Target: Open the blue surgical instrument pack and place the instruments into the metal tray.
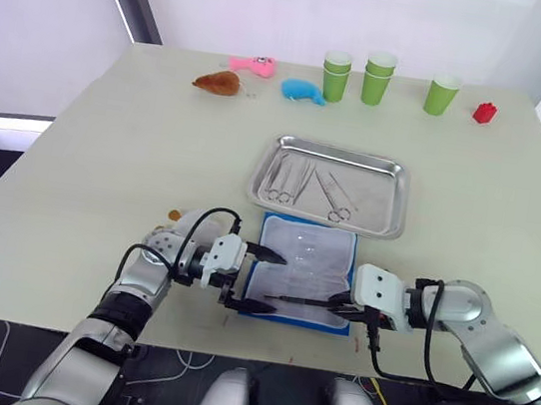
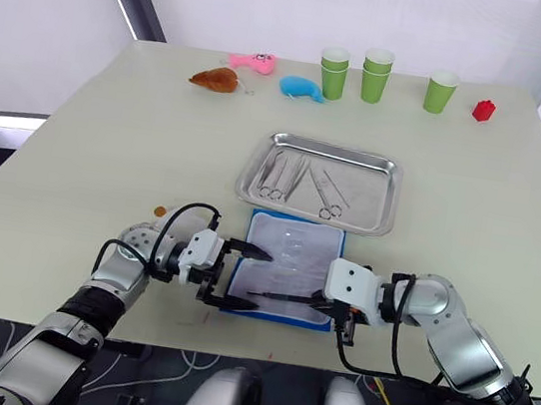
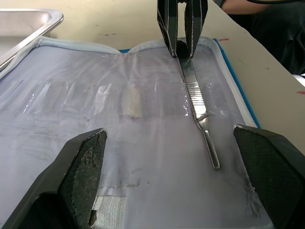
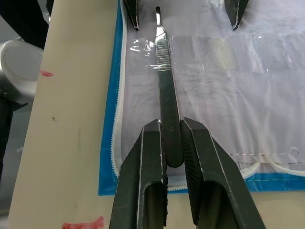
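From the head camera, the blue surgical instrument pack (image 1: 303, 273) lies open on the table (image 1: 81, 186), pale lining up, just in front of the metal tray (image 1: 390, 211). The tray holds four or so slim instruments (image 1: 291, 180), two with ring handles clearly seen. The left gripper (image 1: 258, 279) rests at the pack's left edge with its two fingers spread wide, holding nothing. The right gripper (image 1: 342, 306) at the pack's near right corner is clamped on one slim flat-handled tool (image 1: 299, 299) lying across the lining. Along the far edge stand two stacks of green cups (image 1: 336, 76), a single green cup, a red block (image 1: 484, 113), and three small toys: pink, brown and a blue whale (image 1: 302, 91). The left wrist view shows its own fingertips (image 3: 83, 171) far apart over the lining, the tool (image 3: 200, 112) between them, and the tray corner (image 3: 28, 21). The right wrist view shows both fingers (image 4: 143, 181) pinching the tool's handle (image 4: 164, 95).
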You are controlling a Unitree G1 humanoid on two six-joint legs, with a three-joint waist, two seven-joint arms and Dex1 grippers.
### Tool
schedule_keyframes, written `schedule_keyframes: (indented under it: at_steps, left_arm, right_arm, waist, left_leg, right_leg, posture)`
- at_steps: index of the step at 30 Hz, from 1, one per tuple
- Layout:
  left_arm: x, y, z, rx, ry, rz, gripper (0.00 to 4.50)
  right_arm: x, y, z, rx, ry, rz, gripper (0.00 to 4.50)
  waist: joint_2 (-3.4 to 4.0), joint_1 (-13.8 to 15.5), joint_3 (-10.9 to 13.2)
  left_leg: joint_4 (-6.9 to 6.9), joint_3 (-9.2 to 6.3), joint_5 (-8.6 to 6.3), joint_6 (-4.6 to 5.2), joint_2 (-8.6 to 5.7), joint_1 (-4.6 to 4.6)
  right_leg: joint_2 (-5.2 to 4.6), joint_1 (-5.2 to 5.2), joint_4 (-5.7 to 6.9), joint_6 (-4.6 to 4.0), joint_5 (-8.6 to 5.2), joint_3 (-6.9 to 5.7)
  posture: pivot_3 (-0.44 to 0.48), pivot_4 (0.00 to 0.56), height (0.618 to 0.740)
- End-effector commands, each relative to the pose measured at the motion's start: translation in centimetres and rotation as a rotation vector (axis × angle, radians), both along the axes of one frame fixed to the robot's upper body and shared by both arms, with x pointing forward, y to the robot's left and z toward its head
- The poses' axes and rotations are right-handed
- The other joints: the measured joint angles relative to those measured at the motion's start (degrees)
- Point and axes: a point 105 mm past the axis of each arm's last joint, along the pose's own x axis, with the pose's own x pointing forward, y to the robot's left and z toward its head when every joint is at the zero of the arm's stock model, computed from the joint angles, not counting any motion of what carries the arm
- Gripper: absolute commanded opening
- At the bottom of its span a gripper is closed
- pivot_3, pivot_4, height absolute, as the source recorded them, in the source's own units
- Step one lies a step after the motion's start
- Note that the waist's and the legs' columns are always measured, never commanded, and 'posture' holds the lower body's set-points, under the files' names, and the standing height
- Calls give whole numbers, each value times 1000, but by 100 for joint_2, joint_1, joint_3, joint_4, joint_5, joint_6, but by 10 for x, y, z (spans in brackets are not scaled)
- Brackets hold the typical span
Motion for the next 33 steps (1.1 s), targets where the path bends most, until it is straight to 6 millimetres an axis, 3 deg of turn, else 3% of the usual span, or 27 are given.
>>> schedule_keyframes:
  at_steps: [1,20,33]
  left_arm:
    - [-34,16,-59,177,229,6,4500]
    - [-36,16,-61,176,235,9,4500]
    - [-36,16,-61,176,235,8,4500]
  right_arm:
    - [6,5,21,10,-99,9,33]
    - [4,10,38,-76,-146,71,33]
    - [0,-11,42,-133,-132,51,33]
  waist:
    - [1,-1,0]
    - [2,4,1]
    - [4,13,1]
  left_leg:
    - [0,1,0,0,0,-1]
    - [0,1,0,0,0,-7]
    - [-1,2,0,0,7,-9]
  right_leg:
    - [0,-1,0,0,0,1]
    - [-2,-11,1,0,0,2]
    - [-5,-12,-3,1,0,0]
  posture:
    - [0,150,739]
    - [0,150,739]
    - [0,150,739]
